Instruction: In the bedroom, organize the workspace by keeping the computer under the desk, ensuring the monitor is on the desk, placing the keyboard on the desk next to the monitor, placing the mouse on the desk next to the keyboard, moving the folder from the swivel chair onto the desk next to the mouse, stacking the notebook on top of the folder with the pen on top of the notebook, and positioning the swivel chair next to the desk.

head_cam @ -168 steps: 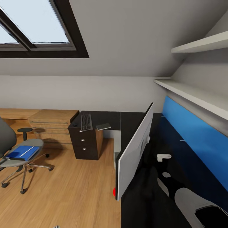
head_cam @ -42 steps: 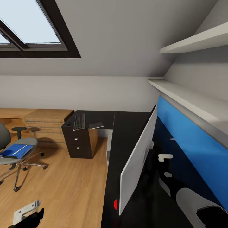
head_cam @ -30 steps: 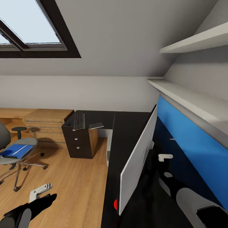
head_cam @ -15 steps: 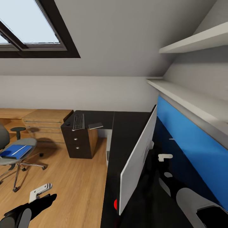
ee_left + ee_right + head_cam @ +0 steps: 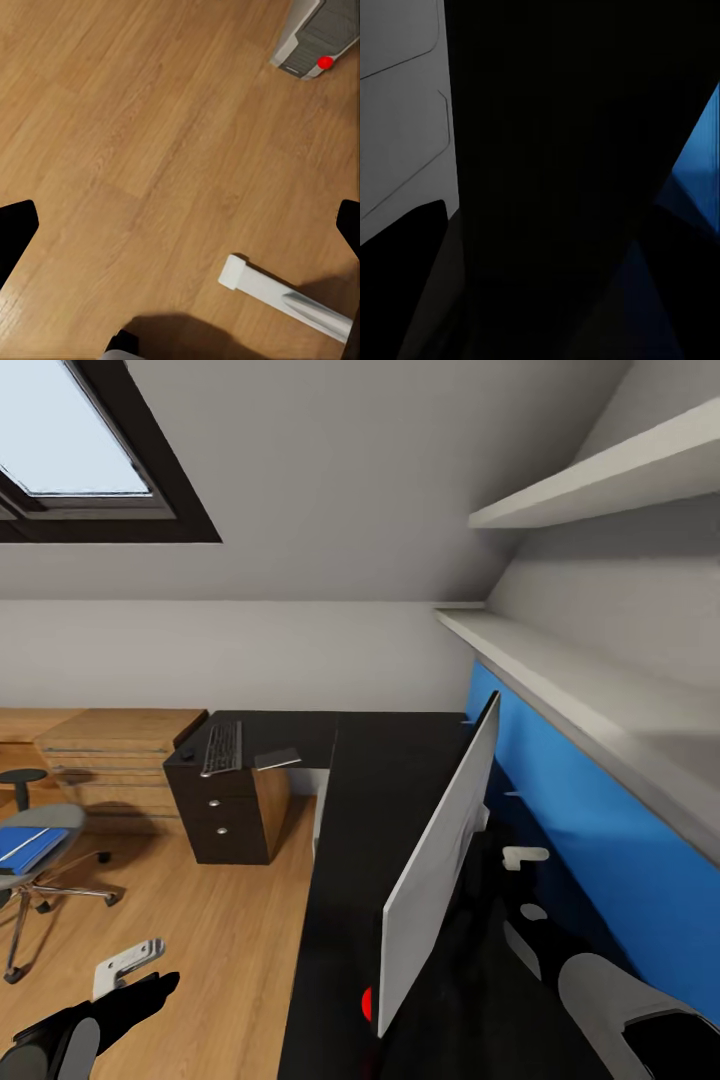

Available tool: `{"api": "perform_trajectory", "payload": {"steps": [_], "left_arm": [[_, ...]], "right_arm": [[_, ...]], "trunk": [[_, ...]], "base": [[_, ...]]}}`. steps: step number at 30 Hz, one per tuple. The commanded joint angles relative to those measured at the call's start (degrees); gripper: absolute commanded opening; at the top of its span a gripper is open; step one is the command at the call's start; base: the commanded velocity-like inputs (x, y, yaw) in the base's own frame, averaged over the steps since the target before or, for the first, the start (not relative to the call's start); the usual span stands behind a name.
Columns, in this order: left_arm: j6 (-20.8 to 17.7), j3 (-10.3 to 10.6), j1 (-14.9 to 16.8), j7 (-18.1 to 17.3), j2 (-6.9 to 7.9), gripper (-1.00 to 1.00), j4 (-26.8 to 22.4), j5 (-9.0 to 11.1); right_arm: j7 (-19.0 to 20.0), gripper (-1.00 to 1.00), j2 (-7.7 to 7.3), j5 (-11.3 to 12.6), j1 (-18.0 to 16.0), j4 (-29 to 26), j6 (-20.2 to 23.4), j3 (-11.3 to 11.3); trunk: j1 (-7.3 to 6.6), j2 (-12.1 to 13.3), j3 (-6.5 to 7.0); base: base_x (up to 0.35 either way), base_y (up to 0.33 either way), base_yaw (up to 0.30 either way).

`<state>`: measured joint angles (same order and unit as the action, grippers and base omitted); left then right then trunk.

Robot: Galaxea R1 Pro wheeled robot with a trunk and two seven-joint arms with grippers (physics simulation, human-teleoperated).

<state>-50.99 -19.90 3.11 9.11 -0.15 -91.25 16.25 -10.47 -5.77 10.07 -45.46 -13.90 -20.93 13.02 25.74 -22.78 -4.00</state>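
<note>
Two arms show at the near edge of the head view. The left gripper (image 5: 125, 968) hangs low over the wood floor (image 5: 200, 920), left of the desk (image 5: 370, 780); in the left wrist view its black fingers (image 5: 15, 236) stand wide apart with nothing between them, so it is released. The right gripper (image 5: 520, 857) sits over the desk's right part, between the monitor (image 5: 435, 870) and the blue panel (image 5: 590, 840); whether it is released or clenched I cannot tell, since the right wrist view is mostly dark, with only the monitor's grey back (image 5: 401, 112) and a strip of blue at its edges.

The monitor stands on the black desk top, edge-on to the head camera, its light-grey back facing right and a red dot at its near lower corner. Far off on the desk's left wing, above the black drawers (image 5: 220, 815), lies the keyboard (image 5: 222, 747). The mouse (image 5: 186, 754) sits just left of it and the notebook (image 5: 277, 759) lies just right of it, all three on the desk.

At the left edge the chair (image 5: 40, 860) stands on the floor, well apart from the desk, with the blue folder (image 5: 25, 847) lying on its seat. Low wooden cabinets (image 5: 110, 755) run along the far wall. In the left wrist view the computer (image 5: 315, 37) rests on the floor, its dark face bearing a red dot, near a white desk leg (image 5: 281, 296).
</note>
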Motion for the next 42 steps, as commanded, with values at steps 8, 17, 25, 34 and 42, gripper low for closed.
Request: {"api": "perform_trajectory", "payload": {"steps": [8,17,25,34,42], "left_arm": [[-0.2,-0.1,0.1,0.5,-0.02,1.0,-0.1,0.6],[-0.2,0.0,0.1,0.6,-0.02,1.0,-0.1,0.6],[-0.2,0.0,0.1,0.6,-0.02,1.0,-0.1,0.6],[-0.2,0.0,0.1,0.6,-0.02,1.0,-0.1,0.6],[-0.2,0.0,0.1,0.6,-0.02,1.0,-0.1,0.6]], "right_arm": [[-0.3,-1.0,-0.09,0.6,-0.1,0.0,-0.2,1.5],[-0.4,-1.0,-0.11,0.6,-0.1,0.0,-0.3,1.5],[-0.4,-1.0,-0.11,0.6,-0.1,0.0,-0.3,1.5],[-0.4,-1.0,-0.52,0.6,-0.1,0.0,-0.3,1.5],[-0.4,-1.0,-0.63,0.6,-0.1,0.0,-0.3,1.5]], "trunk": [[0.04,-0.1,-0.13],[0.04,-0.1,-0.13],[0.04,-0.1,-0.13],[0.04,-0.1,-0.13],[0.04,-0.1,-0.13]], "base": [[0.0,-0.032,0.0],[0.0,-0.035,0.0],[0.0,-0.238,0.0],[0.0,-0.112,0.0],[0.0,-0.035,0.0]]}}
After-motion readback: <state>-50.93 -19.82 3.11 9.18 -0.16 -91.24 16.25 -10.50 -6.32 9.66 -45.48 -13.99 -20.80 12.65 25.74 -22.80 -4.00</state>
